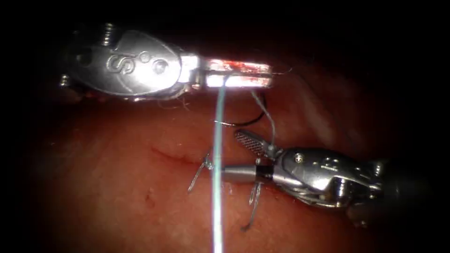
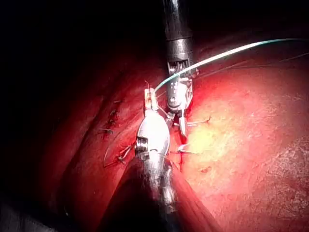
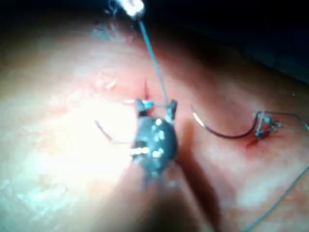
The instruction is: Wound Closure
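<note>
Curved needle lying free on the tissue at frame centre, below the left tool and just above the right tool; held by neither. Left tool, upper centre, jaws closed on the pale thread, which runs straight down past the cut to the lower edge. Right tool, centre right, jaws open, holding nothing. Knotted stitches with cut ends stand along the cut. Tissue surface wet, red; surroundings dark.

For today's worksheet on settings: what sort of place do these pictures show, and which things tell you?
Probably a surgical-robot practice bench: two metal tools, the left end effector gripping the thread, the right end effector open, over stitched tissue with a loose curved needle.
</note>
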Controlling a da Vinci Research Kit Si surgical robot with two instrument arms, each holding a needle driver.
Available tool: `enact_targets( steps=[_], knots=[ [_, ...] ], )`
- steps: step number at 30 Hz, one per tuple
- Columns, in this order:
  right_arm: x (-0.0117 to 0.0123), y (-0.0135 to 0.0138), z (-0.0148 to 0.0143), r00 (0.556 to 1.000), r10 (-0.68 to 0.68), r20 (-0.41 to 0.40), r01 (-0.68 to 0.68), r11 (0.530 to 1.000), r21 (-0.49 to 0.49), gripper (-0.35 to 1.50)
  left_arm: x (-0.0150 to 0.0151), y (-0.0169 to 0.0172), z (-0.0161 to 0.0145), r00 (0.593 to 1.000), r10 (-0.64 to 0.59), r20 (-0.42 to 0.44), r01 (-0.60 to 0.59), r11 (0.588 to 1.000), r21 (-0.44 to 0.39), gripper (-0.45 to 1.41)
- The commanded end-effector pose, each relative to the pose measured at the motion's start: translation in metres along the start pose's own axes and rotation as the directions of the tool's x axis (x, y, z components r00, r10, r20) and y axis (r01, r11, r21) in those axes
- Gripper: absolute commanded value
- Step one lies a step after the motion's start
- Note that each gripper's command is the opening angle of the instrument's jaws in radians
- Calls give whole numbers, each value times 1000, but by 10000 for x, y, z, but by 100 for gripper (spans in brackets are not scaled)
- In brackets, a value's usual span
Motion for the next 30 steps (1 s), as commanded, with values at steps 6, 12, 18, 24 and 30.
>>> enact_targets(
  steps=[6,12,18,24,30],
  knots=[
    [3,0,-31,1000,-26,9,26,1000,-2,148,-23,-9,-40,999,11,34,-12,1000,29,-45],
    [0,1,-50,999,-40,13,40,999,3,148,-51,-12,-99,997,17,71,-22,998,59,-45],
    [-1,3,-54,999,-45,14,45,999,-4,146,-85,-22,-147,995,6,101,-16,995,99,-45],
    [-1,2,-53,999,-45,14,45,999,-5,146,-121,-28,-150,990,-74,122,57,988,140,-30],
    [-1,-1,-57,999,-46,15,46,999,-2,146,-176,-19,-140,937,-244,249,222,969,111,98]
  ],
)
